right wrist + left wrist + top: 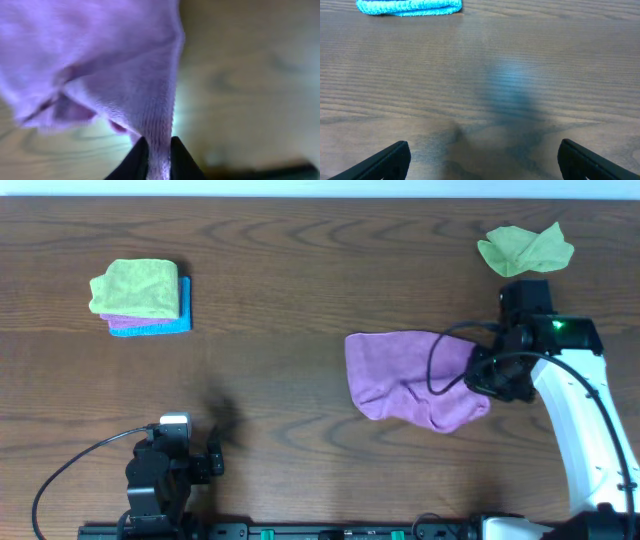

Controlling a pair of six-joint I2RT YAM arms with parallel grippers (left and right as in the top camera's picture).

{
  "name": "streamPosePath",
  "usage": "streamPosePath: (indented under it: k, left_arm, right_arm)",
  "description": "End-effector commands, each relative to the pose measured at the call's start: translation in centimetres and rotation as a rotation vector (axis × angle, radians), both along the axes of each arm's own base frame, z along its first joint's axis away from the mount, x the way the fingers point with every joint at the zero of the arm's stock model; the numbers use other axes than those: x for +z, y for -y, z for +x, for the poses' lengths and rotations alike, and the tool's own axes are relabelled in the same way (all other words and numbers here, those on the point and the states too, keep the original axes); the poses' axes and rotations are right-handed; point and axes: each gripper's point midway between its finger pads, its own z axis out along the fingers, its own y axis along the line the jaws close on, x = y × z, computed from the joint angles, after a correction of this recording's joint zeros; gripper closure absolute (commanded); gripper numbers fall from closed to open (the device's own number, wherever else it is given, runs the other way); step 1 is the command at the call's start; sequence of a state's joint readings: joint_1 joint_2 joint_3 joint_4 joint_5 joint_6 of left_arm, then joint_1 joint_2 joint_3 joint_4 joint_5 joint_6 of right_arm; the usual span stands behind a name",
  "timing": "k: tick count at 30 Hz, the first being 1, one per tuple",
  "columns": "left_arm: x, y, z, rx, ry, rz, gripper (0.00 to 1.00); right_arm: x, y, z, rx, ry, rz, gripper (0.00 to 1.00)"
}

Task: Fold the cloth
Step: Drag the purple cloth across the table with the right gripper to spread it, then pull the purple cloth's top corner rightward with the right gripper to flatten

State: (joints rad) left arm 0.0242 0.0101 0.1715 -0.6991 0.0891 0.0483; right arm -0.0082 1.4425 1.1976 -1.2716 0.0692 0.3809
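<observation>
The purple cloth point(400, 375) lies rumpled on the table, right of centre, with its right edge bunched. My right gripper point(480, 375) is at that right edge. In the right wrist view a strip of the cloth point(115, 60) runs down between the two black fingers, and the right gripper point(159, 150) is starting to open. My left gripper point(215, 463) sits near the front left of the table, far from the cloth. In its own view the left gripper point(485, 160) is open wide over bare wood.
A stack of folded cloths stands at the back left, with a yellow-green one point(135, 288) on top and a blue one point(160, 326) at the bottom; the blue cloth's edge point(410, 6) shows in the left wrist view. A crumpled yellow-green cloth point(525, 250) lies at the back right.
</observation>
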Motion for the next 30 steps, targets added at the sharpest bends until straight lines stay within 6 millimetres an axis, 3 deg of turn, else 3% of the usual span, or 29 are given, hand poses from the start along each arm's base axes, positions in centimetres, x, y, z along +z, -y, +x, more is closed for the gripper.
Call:
streamPosePath:
  k: [1, 3, 4, 5, 10, 14, 20, 25, 30]
  left_arm:
    - [-0.8, -0.2, -0.4, 0.015, -0.029, -0.001, 0.05]
    - [-0.8, -0.2, -0.4, 0.015, -0.029, -0.001, 0.05]
    - [-0.8, -0.2, -0.4, 0.016, -0.029, 0.000, 0.05]
    - [-0.8, -0.2, -0.4, 0.015, -0.029, -0.001, 0.05]
    - [-0.8, -0.2, -0.4, 0.015, -0.029, -0.001, 0.05]
    - [-0.8, -0.2, -0.4, 0.015, -0.029, -0.001, 0.05]
    - [-0.8, -0.2, -0.4, 0.015, -0.029, -0.001, 0.05]
    - [-0.8, -0.2, -0.4, 0.016, -0.029, 0.000, 0.05]
    - [-0.8, -0.2, -0.4, 0.016, -0.029, 0.000, 0.05]
  right_arm:
    - [0.8, 3.6, -0.6, -0.128, 0.002, -0.198, 0.77]
    - [0.8, 3.8, -0.7, -0.128, -0.002, -0.207, 0.66]
    - [0.8, 3.8, -0.7, -0.128, -0.004, -0.211, 0.54]
    - [0.9, 3.9, -0.8, -0.127, -0.006, -0.217, 0.36]
    - [0.9, 4.0, -0.7, -0.119, -0.004, -0.224, 0.10]
    - [0.3, 0.7, 0.3, 0.125, 0.008, -0.040, 0.12]
    - [0.8, -3.3, 3.9, 0.255, 0.171, 0.167, 0.25]
    - [0.6, -2.5, 7.8, 0.289, 0.285, 0.103, 0.25]
    - [-3.0, -1.7, 10.9, 0.334, 0.269, 0.053, 0.26]
